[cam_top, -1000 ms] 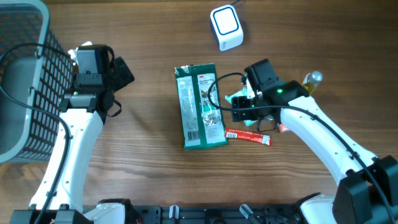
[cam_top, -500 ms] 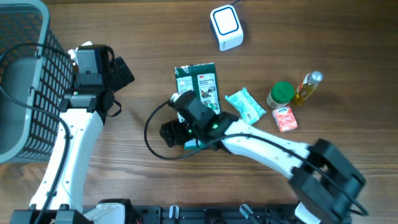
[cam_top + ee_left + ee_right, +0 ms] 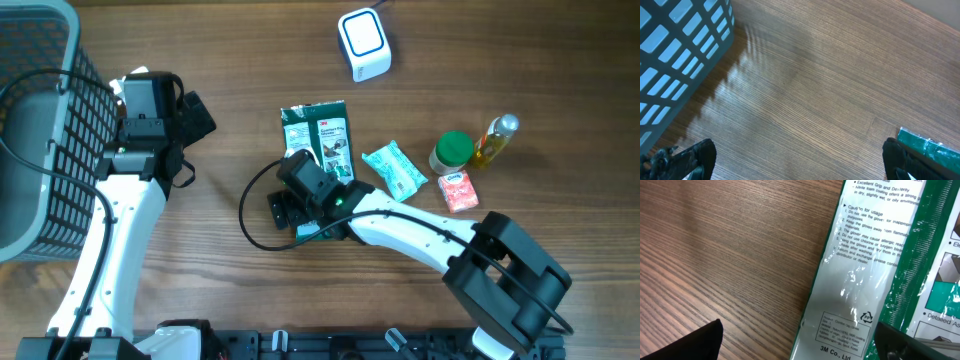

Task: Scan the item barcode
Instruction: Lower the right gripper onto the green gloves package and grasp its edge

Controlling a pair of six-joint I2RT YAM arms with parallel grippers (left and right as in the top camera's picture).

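Packet [image 3: 325,135], green and glossy, lies flat; your right gripper [image 3: 283,208] gapes empty over its left edge, with table [image 3: 230,150] beyond it. Your left gripper [image 3: 192,118] gapes empty too.

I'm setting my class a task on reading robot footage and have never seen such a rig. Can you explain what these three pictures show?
Two robot arms sit at a wooden table, each ending in a two-finger gripper. One picture looks down from above; the other two come from cameras on the wrists. The left gripper is open over bare wood beside a grey basket. The right gripper is open over a green glove pack, holding nothing. Also there: white scanner, teal packet, green-lidded jar, small bottle, pink packet.
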